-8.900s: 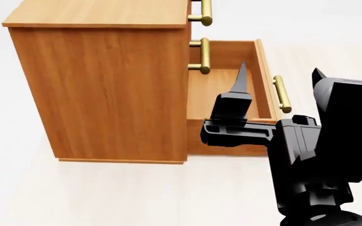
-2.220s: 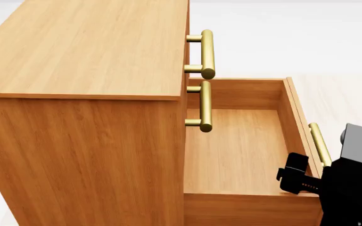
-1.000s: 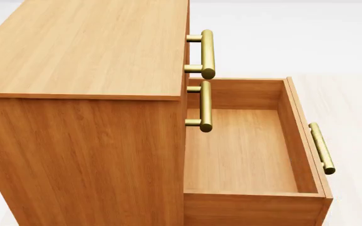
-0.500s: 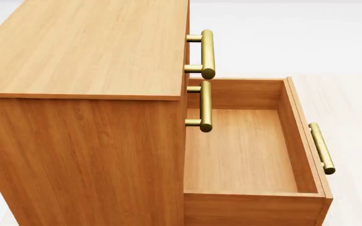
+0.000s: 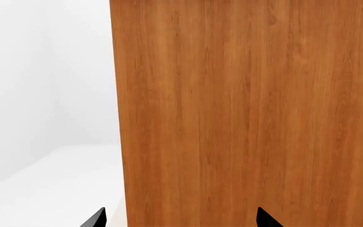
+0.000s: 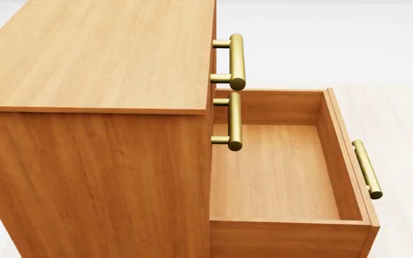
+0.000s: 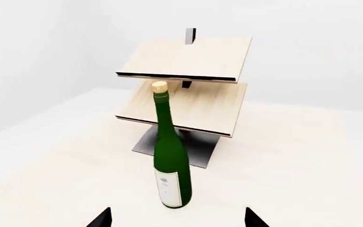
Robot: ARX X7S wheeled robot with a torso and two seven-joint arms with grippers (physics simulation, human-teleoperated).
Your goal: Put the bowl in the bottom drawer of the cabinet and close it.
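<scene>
The cabinet (image 6: 95,107) fills the head view, its bottom drawer (image 6: 282,177) pulled out and bare inside. Beyond the right tool (image 7: 178,218), a pale slanted rack (image 7: 185,90) stands behind an upright green bottle (image 7: 170,161). Both tools, left (image 5: 181,218) included, show tips spread apart, holding nothing. The bowl appears nowhere.

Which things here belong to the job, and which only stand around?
For the job: the cabinet; the bottom drawer, pulled open and holding nothing. The bowl shows in no view.

Standing around: the green bottle, upright; the slanted rack behind it.
</scene>
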